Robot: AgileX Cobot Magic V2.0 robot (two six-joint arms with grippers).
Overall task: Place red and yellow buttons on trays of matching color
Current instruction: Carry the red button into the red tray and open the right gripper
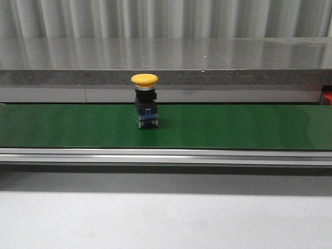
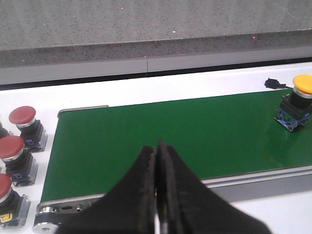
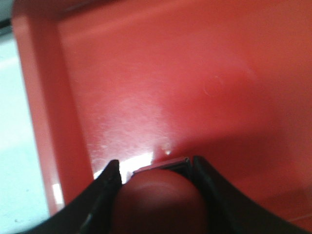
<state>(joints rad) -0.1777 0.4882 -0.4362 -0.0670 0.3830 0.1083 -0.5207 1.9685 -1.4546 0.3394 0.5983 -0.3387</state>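
The front camera faced the green belt (image 1: 233, 127) squarely at mid-range; the left wrist camera shared it obliquely; the right wrist camera hung close above the red tray (image 3: 161, 73).

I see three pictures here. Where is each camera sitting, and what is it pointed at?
Front view: looks forward over the table at a yellow button standing on the green belt; no part of the robot shows.
Left wrist view: sits on the left arm, looking along the belt past its shut left gripper; red buttons stand beside the belt's end.
Right wrist view: sits on the right arm, close above the red tray; the right gripper holds a red button.
Front and left wrist views share the yellow button and belt.
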